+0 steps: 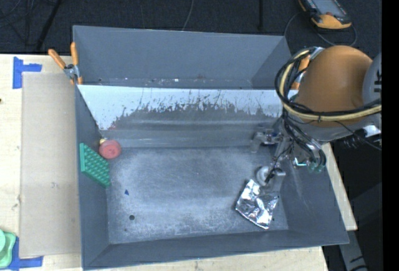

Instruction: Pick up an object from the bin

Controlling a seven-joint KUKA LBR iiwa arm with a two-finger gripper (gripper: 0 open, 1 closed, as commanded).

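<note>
My gripper (269, 175) hangs low at the bin's right side, its tip just above the top edge of a crumpled silver foil wad (256, 204) that lies near the front right corner. The foil rests on the bin floor, and nothing shows between the fingers. Far off at the left wall lie a small red round disc (110, 149) and a green studded flat piece (94, 165) leaning against the wall.
The arm with its orange dome and looped cables reaches in over the right rim. The floor between the foil and the left-hand things is bare grey metal with a few dark specks.
</note>
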